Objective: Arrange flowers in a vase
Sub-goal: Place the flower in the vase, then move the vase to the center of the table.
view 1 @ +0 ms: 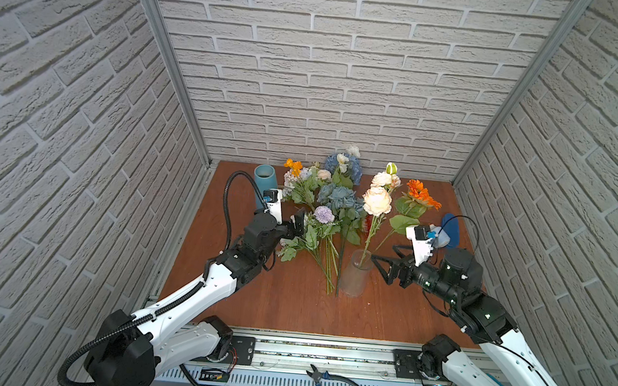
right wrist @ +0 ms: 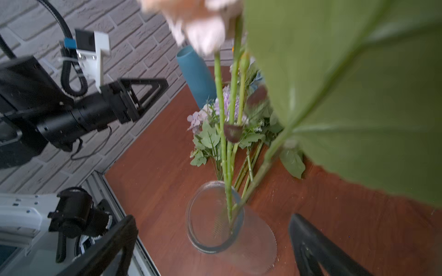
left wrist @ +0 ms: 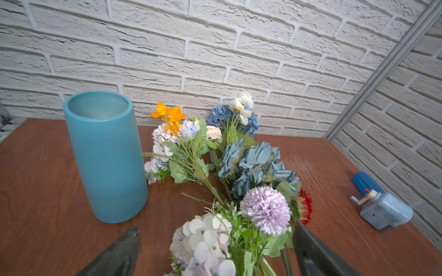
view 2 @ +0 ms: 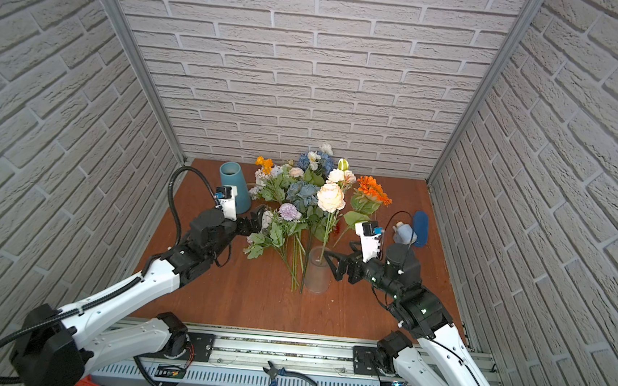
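- right gripper (view 1: 382, 253): jaws released, wide apart; peach rose (view 1: 376, 201) stem stands free in glass vase (view 1: 354, 280), at its 8 o'clock.
- left gripper (left wrist: 215, 248): jaws released, straddling lilac-white spray (left wrist: 205, 236) on table (left wrist: 35, 191).

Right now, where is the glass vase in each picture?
Top view: glass vase at front centre of the table.
Top view: same spot, front centre.
Left wrist: not in it.
Right wrist: close ahead of the camera, green stems standing in it.
Shared landmark: the blue vase, seen in all four.
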Action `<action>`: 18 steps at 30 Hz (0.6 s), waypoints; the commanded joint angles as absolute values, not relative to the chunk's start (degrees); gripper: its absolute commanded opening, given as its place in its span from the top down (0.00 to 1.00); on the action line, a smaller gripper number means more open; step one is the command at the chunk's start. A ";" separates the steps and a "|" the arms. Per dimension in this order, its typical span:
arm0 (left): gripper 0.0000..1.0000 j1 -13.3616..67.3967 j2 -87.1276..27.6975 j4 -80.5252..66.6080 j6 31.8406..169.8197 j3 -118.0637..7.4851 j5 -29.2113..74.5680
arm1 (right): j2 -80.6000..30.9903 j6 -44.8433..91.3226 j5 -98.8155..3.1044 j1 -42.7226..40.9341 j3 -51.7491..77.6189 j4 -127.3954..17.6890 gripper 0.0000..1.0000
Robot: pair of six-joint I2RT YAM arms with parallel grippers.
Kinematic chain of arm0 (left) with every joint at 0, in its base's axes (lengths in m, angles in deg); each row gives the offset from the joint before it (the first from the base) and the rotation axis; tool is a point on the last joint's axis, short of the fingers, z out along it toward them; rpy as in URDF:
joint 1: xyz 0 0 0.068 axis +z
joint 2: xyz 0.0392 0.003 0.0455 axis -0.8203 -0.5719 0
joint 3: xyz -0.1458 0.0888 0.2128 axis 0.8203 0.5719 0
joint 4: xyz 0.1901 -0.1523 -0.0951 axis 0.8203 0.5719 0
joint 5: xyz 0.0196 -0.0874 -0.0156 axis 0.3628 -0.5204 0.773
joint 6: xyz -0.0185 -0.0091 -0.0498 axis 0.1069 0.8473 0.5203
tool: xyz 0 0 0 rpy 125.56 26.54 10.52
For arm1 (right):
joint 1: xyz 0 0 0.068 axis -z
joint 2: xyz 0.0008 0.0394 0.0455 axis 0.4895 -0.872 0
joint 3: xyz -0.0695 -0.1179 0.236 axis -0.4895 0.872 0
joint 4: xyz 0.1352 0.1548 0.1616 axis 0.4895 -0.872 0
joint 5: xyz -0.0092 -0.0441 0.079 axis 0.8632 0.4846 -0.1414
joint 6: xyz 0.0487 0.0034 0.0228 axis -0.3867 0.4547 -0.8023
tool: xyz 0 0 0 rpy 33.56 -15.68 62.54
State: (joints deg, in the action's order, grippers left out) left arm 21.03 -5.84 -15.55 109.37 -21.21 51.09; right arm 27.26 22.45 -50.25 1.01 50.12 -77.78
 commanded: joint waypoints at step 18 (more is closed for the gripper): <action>0.02 23.47 -3.03 -13.71 113.48 -18.32 49.81 | 19.50 35.65 -28.37 -14.73 69.94 -40.49 0.04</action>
